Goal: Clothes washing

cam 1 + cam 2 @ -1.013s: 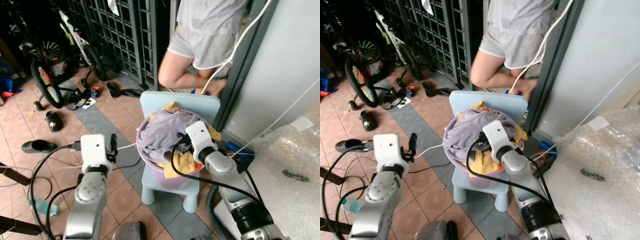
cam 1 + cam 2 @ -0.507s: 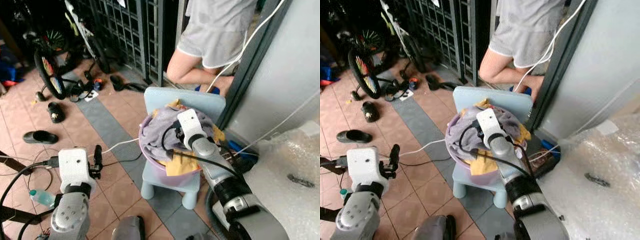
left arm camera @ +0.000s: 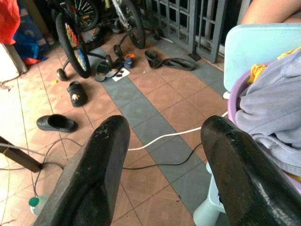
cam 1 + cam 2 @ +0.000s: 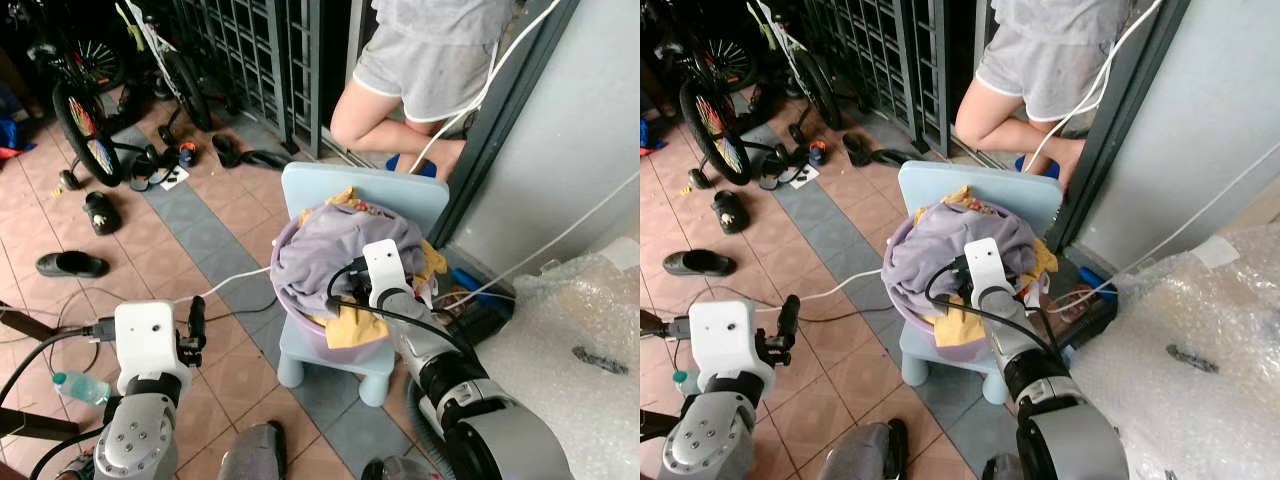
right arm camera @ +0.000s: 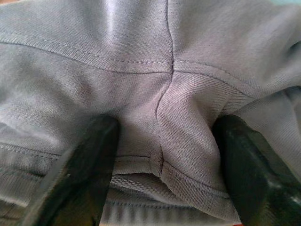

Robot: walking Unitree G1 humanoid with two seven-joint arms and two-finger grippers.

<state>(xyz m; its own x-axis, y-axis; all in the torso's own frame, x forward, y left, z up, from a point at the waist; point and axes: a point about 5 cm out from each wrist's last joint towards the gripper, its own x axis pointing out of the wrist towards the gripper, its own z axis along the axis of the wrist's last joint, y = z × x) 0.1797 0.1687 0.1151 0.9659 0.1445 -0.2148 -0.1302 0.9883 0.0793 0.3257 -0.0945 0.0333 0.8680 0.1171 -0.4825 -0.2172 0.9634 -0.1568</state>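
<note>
A purple basin [image 4: 312, 342] heaped with laundry stands on a small light-blue chair [image 4: 362, 192]. On top lies a lavender garment [image 4: 335, 240], with yellow cloth [image 4: 352, 326] hanging over the front rim. My right gripper [image 5: 162, 141] is open and pressed down into the lavender garment, whose fabric bulges between the two fingers [image 5: 84, 165]. Its white wrist block [image 4: 383, 266] sits over the heap's front. My left gripper [image 3: 164, 141] is open and holds nothing. It hovers above the tiled floor, left of the chair.
A person [image 4: 430, 70] stands just behind the chair by a grey door frame. A bicycle [image 4: 85, 115], a metal gate [image 4: 260, 50] and scattered shoes [image 4: 70, 264] lie to the left. A white cable [image 4: 235, 285] crosses the floor, with a bottle [image 4: 78, 388] nearby. Bubble wrap [image 4: 585, 350] is at the right.
The camera has shifted. My left arm has moved closer to me. My right gripper stays in the laundry heap, now sunk into the lavender garment.
</note>
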